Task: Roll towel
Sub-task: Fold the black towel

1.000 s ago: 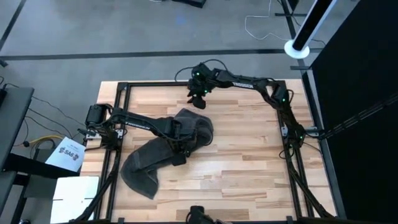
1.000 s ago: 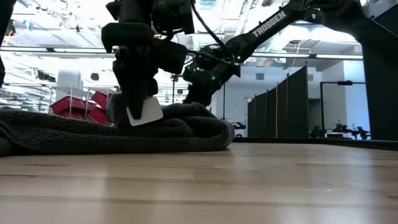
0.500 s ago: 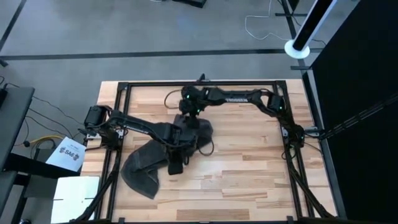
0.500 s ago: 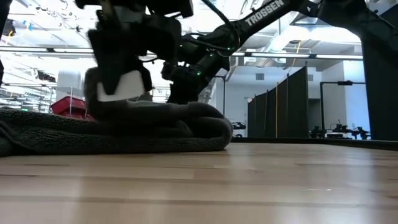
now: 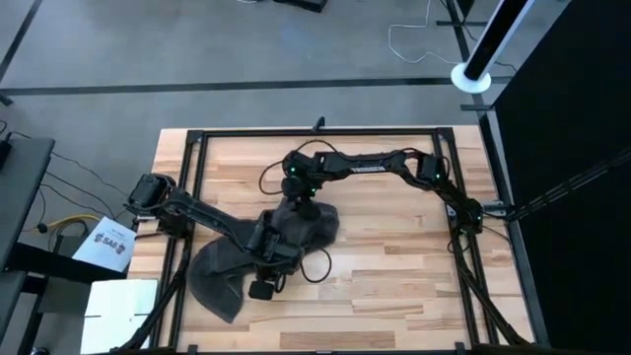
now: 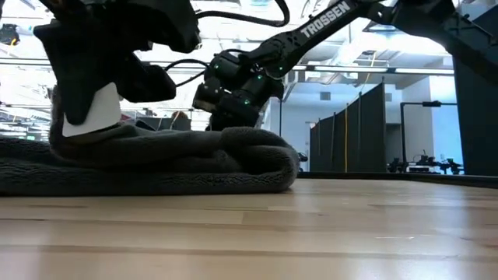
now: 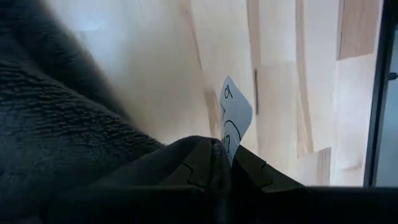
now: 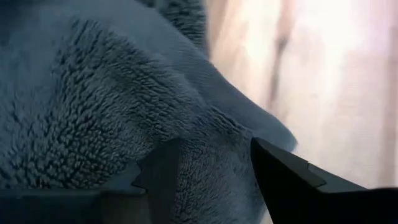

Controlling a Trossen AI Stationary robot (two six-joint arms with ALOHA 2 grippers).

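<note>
Both arms reach mid-counter: left end effector (image 5: pixel 262 288) pinches the towel (image 5: pixel 222 276) beside its tag (image 7: pixel 235 118); right end effector (image 8: pixel 211 171), apparently parted, presses its far fold.

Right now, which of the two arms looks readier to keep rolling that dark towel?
The left, probably. The left gripper is shut on the towel near its white tag, so it can carry the fold over. The right gripper hangs open above the far bunch, holding nothing.
</note>
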